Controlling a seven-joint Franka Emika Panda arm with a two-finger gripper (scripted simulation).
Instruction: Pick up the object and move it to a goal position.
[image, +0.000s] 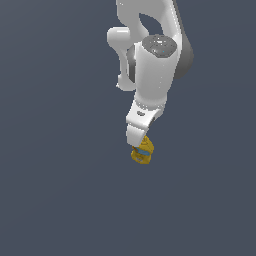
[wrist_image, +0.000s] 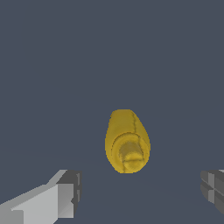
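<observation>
My arm (image: 152, 65) reached down from the top of the exterior view, and my gripper (image: 136, 142) hung at its lower end, directly over the object (image: 143, 151); the small mustard-yellow bottle, with its blue band showing, sat just below and partly behind the white finger in that view; whether the finger touched it I could not tell from there.

In the wrist view the object (wrist_image: 127, 142) lay with its nozzle end turned toward the camera, between my two fingers; one fingertip (wrist_image: 70, 192) stood well off to one side of it and the other (wrist_image: 213, 188) well off to the opposite side; dark floor showed in the gap on both sides, so my gripper was released and spread wide, grasping nothing.

The floor (image: 55, 190) was a plain dark grey-blue surface running to every border of both views; no edge, wall or rim of it showed; open room lay all around the bottle, toward the exterior view's left and the exterior view's right alike; apart from my own arm above, nothing else showed near the object.
</observation>
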